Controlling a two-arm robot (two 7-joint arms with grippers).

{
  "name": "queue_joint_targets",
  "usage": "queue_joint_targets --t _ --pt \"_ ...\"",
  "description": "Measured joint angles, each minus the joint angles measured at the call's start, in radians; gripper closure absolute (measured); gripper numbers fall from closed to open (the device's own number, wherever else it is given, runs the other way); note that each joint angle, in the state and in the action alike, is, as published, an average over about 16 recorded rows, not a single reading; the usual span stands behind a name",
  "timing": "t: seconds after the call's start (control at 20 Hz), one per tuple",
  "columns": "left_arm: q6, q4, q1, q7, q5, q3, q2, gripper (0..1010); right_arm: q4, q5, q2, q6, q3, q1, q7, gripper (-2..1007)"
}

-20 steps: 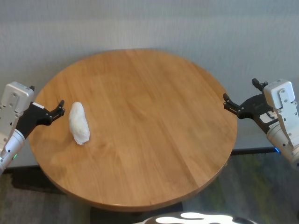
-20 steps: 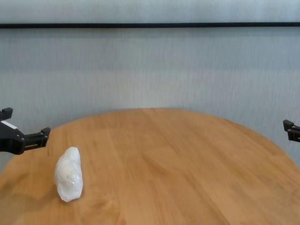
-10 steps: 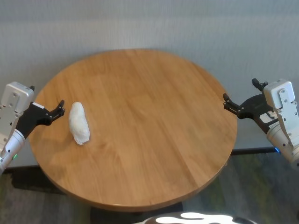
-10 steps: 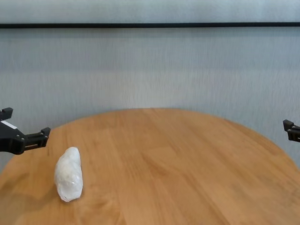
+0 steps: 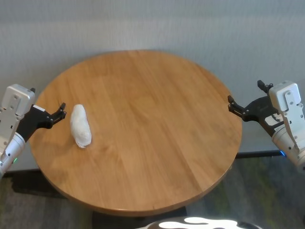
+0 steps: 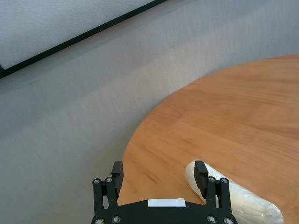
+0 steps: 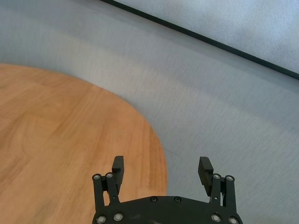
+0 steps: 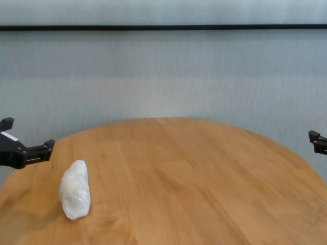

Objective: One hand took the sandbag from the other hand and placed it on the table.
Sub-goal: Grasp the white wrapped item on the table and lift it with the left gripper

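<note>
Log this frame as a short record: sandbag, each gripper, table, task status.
sandbag: sandbag lies on the table, left side, held by nothing
left gripper: left gripper open, empty, beside the sandbag at the table's left edge, apart from it
right gripper: right gripper open, empty, at the table's right edge
table: round wooden table
task status: sandbag rests on the table, both grippers clear of it

Head overhead, chest low (both share table (image 5: pixel 143 133)).
</note>
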Motion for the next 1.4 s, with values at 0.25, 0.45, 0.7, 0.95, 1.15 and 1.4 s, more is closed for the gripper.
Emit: queue_joint_targets --t 0.25,0.45,0.7,0.95,1.15,1.4 --pt "0.026 -0.019 0.008 -0.019 -0.011 -0.013 -0.001 10 0.000 0.000 0.000 0.000 0.000 0.000 0.000 5" --pt "0.059 -0.042 0.017 -0.037 -0.031 -0.029 -0.006 10 0.000 0.000 0.000 0.000 0.000 0.000 0.000 5" --pt "0.123 -0.079 0.032 -0.051 -0.071 -0.053 -0.018 10 0.000 0.000 0.000 0.000 0.000 0.000 0.000 5" --pt "0.209 -0.120 0.048 -0.055 -0.118 -0.077 -0.040 10 0.000 0.000 0.000 0.000 0.000 0.000 0.000 5" --pt "0.294 -0.155 0.058 -0.051 -0.158 -0.094 -0.064 10 0.000 0.000 0.000 0.000 0.000 0.000 0.000 5" --pt "0.426 -0.199 0.065 -0.039 -0.205 -0.111 -0.097 10 0.000 0.000 0.000 0.000 0.000 0.000 0.000 5"
